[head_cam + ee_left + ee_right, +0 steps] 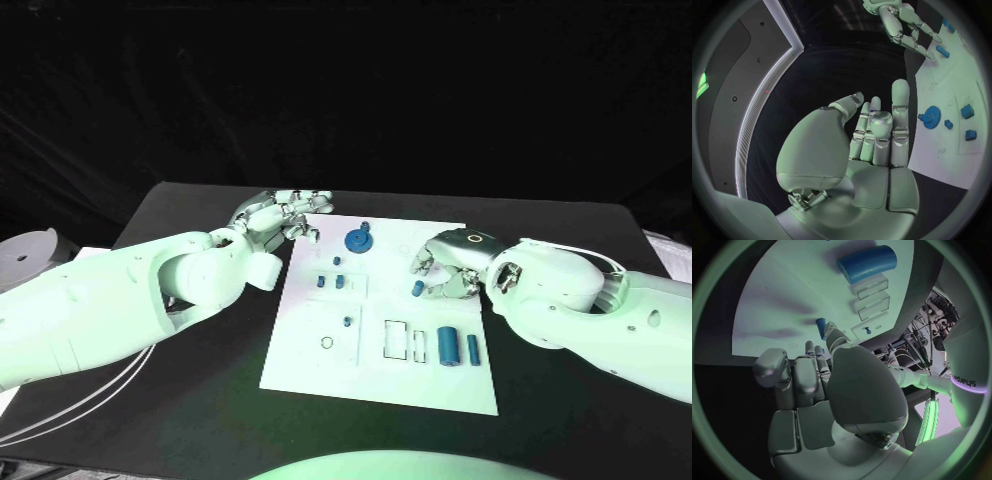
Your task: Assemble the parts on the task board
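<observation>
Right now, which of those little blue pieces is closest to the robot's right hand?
The small blue peg at the right hand fingertips. The round gear and the two cylinders lie farther off on the task board.

Task board (310, 350): white plate lying flat on the black desk (173, 420).
Gear (359, 239): blue, near the board's far edge.
Large cylinder (449, 346): blue, near the board's right edge.
Left hand (283, 217): at the board's far left corner, fingers curled.
Right hand (449, 266): over the board's right edge, a small blue peg (417, 289) at its fingers.
</observation>
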Available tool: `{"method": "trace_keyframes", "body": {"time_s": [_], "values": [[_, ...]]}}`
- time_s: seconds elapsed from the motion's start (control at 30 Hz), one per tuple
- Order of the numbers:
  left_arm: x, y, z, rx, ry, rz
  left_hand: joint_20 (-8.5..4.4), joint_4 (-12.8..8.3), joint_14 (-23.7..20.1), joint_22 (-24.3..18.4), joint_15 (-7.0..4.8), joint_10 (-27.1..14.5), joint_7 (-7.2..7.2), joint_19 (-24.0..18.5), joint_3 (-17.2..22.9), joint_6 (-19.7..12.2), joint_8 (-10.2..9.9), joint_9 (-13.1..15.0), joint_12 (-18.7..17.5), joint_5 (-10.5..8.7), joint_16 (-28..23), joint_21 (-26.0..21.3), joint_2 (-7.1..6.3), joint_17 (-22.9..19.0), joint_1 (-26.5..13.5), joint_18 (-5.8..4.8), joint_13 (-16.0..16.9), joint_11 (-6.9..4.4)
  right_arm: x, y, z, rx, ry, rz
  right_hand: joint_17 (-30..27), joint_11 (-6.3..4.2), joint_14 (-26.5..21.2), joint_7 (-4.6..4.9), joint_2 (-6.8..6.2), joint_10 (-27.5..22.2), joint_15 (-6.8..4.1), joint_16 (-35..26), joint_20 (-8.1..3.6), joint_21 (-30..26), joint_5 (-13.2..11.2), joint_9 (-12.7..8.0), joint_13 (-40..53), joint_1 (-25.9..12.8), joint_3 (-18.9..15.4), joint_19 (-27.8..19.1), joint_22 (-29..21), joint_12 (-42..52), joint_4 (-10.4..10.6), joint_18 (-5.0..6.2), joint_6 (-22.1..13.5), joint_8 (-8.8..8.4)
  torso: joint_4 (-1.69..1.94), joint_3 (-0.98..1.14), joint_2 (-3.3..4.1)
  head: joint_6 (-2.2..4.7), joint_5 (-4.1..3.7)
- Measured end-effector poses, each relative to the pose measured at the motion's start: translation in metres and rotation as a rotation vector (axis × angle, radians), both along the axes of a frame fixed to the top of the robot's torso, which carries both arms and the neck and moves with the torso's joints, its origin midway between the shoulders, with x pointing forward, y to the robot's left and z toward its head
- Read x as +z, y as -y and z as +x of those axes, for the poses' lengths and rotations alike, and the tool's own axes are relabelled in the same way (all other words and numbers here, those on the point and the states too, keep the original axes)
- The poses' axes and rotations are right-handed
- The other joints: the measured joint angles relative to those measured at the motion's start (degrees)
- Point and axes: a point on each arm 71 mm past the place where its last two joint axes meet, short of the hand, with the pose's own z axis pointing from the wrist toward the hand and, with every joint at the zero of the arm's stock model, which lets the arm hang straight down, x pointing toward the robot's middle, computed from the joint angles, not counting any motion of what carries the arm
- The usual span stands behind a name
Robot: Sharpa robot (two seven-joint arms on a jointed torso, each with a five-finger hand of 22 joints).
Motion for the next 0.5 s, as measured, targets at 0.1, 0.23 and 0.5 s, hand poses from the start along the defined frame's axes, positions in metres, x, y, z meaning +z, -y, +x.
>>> {"method": "trace_keyframes", "body": {"time_s": [0.1,0.23,0.5], "values": [[0.0000,-0.0001,0.0000,0.000,0.000,0.000,0.00,0.00,0.00,0.00,0.00,0.00,0.00,0.00,0.00,0.00,0.00,0.00,0.00,0.00,0.00,0.00,0.00,0.00,0.00,0.00,0.00,0.00,-0.0030,-0.0023,-0.0009,0.009,-0.013,-0.007,0.00,-0.08,0.00,0.07,0.75,2.01,0.00,0.00,0.14,0.00,0.00,0.13,-0.09,0.67,0.86,0.14,0.33,0.34,0.06,0.00,1.36,0.35,-0.01,0.00,0.00,-0.03,0.03],[-0.0001,-0.0001,0.0001,0.000,0.000,0.000,0.00,0.00,0.00,0.00,0.00,0.00,0.00,0.00,0.00,0.00,0.00,0.00,0.00,0.00,0.00,0.00,0.00,0.00,0.00,0.00,0.00,0.00,-0.0063,-0.0040,-0.0016,0.019,-0.027,-0.015,0.23,-0.23,0.00,0.10,1.76,4.06,0.00,0.00,0.00,0.31,0.00,0.20,-0.21,1.05,2.34,0.41,0.79,0.34,0.10,-0.01,3.02,0.60,-0.03,0.00,0.01,-0.12,0.03],[-0.0001,-0.0001,0.0002,-0.001,-0.001,0.000,0.00,0.00,0.00,0.00,0.00,0.00,0.00,0.00,0.00,0.00,0.00,0.00,0.00,0.00,0.00,0.00,0.00,0.01,0.00,0.00,0.00,0.00,-0.0093,-0.0059,0.0001,0.029,-0.041,-0.026,1.02,-0.80,0.00,0.09,2.79,7.14,0.00,0.74,-0.31,1.22,0.00,0.37,-0.24,1.97,5.70,1.13,2.05,-0.07,0.01,-0.02,5.82,0.77,-0.02,0.01,0.02,-0.22,0.06]]}}
